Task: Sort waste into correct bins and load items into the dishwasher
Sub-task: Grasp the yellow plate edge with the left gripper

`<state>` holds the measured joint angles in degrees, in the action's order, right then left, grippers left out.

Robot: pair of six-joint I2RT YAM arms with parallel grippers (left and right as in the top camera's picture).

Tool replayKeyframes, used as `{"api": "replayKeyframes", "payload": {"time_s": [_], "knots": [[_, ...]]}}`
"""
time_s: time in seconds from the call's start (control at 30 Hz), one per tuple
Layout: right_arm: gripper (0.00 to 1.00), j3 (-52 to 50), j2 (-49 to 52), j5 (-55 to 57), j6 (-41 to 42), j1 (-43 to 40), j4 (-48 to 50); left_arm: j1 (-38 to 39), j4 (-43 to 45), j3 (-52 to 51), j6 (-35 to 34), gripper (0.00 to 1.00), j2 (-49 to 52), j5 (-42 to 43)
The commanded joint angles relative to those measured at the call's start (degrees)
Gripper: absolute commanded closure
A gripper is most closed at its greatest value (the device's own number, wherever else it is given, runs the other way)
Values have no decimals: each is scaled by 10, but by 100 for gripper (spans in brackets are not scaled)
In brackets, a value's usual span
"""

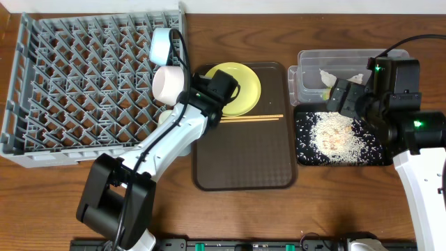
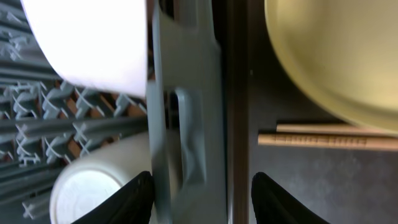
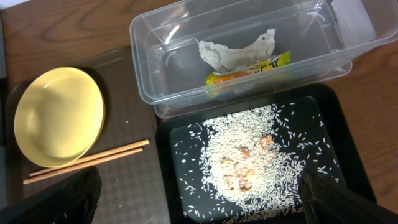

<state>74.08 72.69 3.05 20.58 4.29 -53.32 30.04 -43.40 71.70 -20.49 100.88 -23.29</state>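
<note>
- Hanging the left gripper (image 2: pixel 202 199) over the right wall of the dish rack (image 2: pixel 186 124), fingers apart, gripping nothing.
- Showing the small white cup (image 2: pixel 87 193) just left of that gripper inside the rack, with the white bowl (image 2: pixel 93 43) beyond it and the light blue bowl (image 1: pixel 162 45) farther back.
- Showing the plate (image 1: pixel 240 87) to its right on the brown tray (image 1: pixel 244 160), beside the chopsticks (image 1: pixel 254 118).
- Holding the right gripper (image 3: pixel 202 199) spread wide and empty above the rice (image 3: pixel 249 155) on the black tray (image 3: pixel 323 137).
- Showing the tissue (image 3: pixel 236 53) and wrapper (image 3: pixel 249 71) in the clear tub (image 3: pixel 168 62) beyond it.
- Cropping cup, white bowl and plate at the left wrist view's edges.
- Hiding the left fingers under the arm from overhead.
</note>
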Motion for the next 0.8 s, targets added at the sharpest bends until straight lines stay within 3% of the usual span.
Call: {"api": "replayKeyframes", "payload": {"time_s": [0.0,0.27,0.77], "knots": [[1,2,1,6,6,-6,-1,1,-17,-5,-13,48,3,52],[1,2,1,6,6,-6,-1,1,-63,-5,-8,47,3,147],[1,2,1,6,6,-6,-1,2,-179,-5,-9,49,3,169]]}}
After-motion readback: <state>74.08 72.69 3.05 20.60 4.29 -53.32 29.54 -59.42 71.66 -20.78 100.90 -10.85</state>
